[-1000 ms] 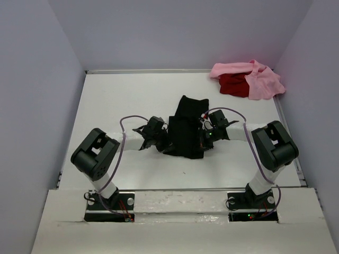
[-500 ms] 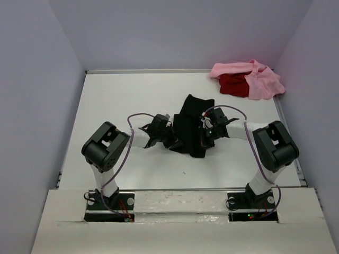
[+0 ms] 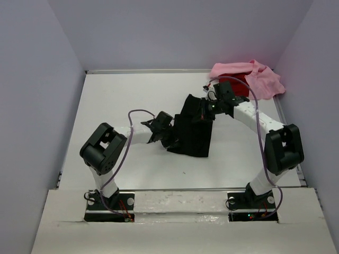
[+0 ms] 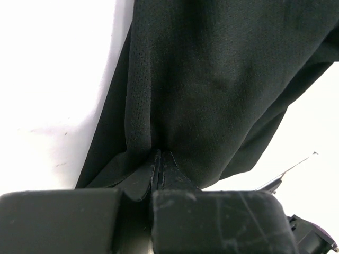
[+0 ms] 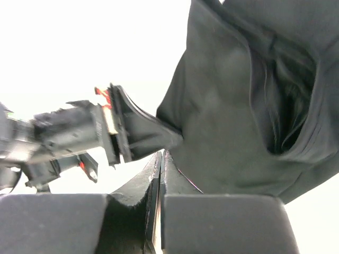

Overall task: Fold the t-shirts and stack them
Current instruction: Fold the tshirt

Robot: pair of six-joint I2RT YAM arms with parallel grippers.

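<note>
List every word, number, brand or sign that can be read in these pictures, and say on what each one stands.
There are none: no word, number, brand or sign can be read in any of the three views.
black t-shirt: plain dark cloth, no print or label shows.
pink t-shirt: plain cloth, no print shows.
</note>
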